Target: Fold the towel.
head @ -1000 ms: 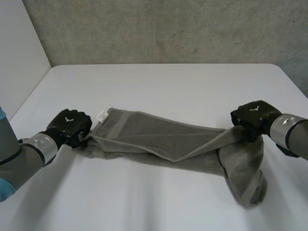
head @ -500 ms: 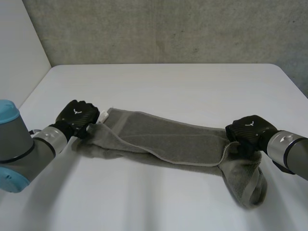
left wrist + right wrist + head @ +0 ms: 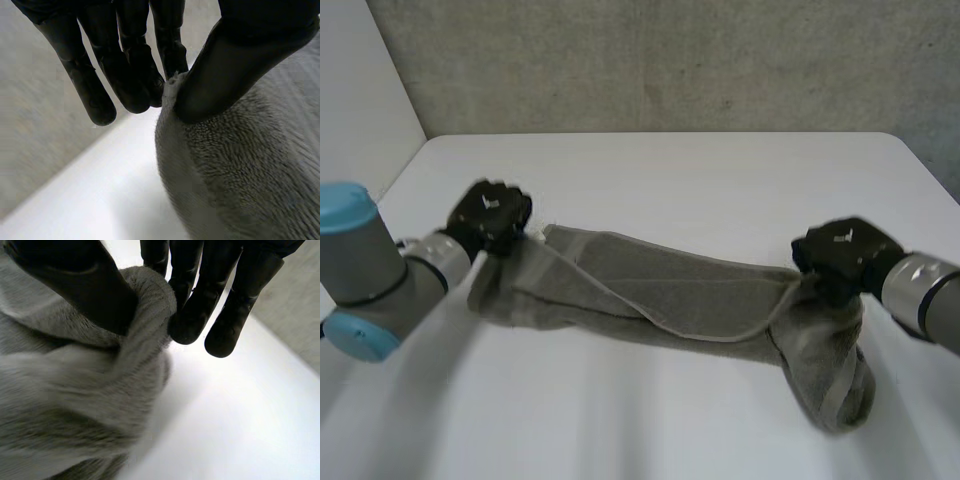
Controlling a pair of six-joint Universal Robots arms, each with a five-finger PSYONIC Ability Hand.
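A grey towel (image 3: 670,295) stretches in a long, loosely folded band across the white table (image 3: 670,170). At the band's left end my left hand (image 3: 488,213) pinches an edge of the towel (image 3: 240,165) between thumb and fingers (image 3: 135,85). My right hand (image 3: 840,255) is at the right end, where the cloth bunches and droops in a thick lump toward the front. There its thumb presses a fold of towel (image 3: 85,390) against the fingers (image 3: 192,315).
A grey wall (image 3: 670,60) runs behind the table's far edge. Bare tabletop (image 3: 700,190) lies beyond the towel and in front of it. My left arm (image 3: 370,280) reaches in low over the table's left side.
My left hand has closed on the towel's left end and moved away from me and slightly right, lifting it. The right hand keeps its grip and has barely shifted.
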